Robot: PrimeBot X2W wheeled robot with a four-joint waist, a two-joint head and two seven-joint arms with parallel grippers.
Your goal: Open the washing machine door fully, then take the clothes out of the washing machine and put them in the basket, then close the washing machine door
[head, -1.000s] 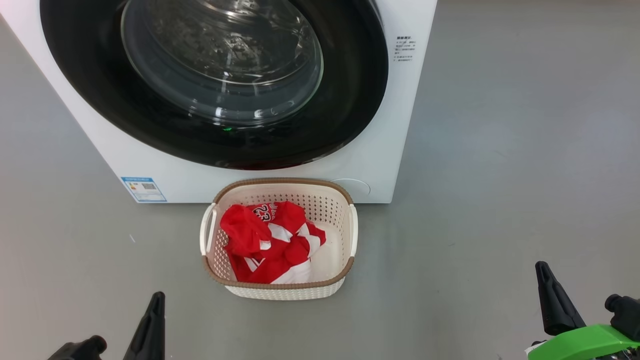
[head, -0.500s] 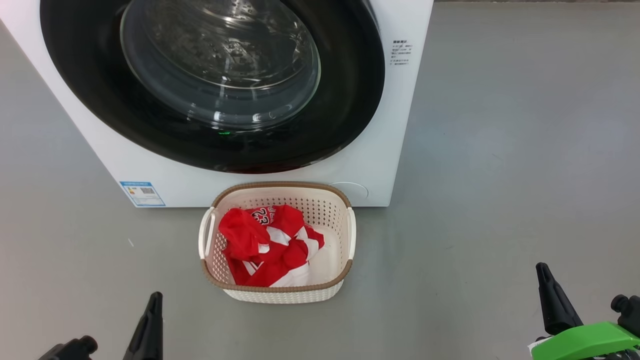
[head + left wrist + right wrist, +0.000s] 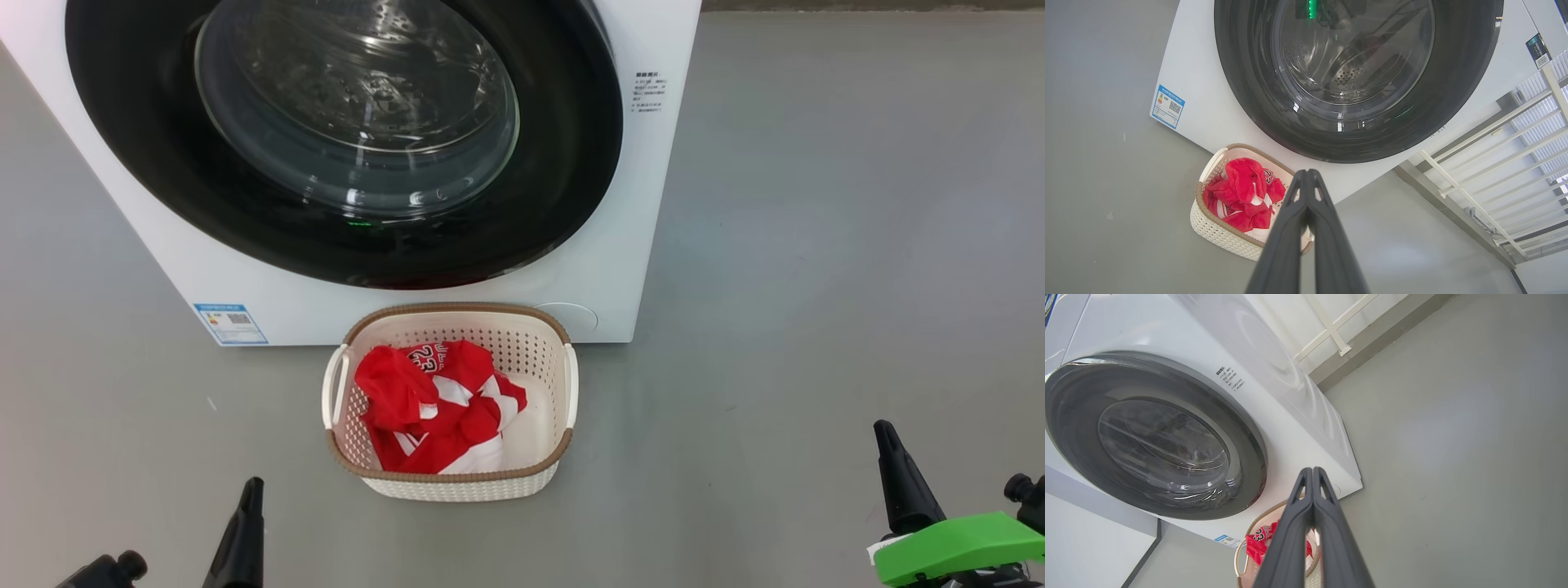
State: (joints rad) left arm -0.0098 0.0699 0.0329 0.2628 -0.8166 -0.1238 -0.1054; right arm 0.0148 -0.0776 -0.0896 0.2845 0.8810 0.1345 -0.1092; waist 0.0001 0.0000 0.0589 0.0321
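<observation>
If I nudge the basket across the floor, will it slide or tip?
Probably slides: the basket sits flat on a smooth floor. Likely light, being perforated plastic holding only the crumpled clothes. A push at the rim might tip it; push low.

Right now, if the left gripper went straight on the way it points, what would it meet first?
Probably the washing machine, its white front just below the washing machine door; the left gripper aims past the basket, though depth is unclear.
</observation>
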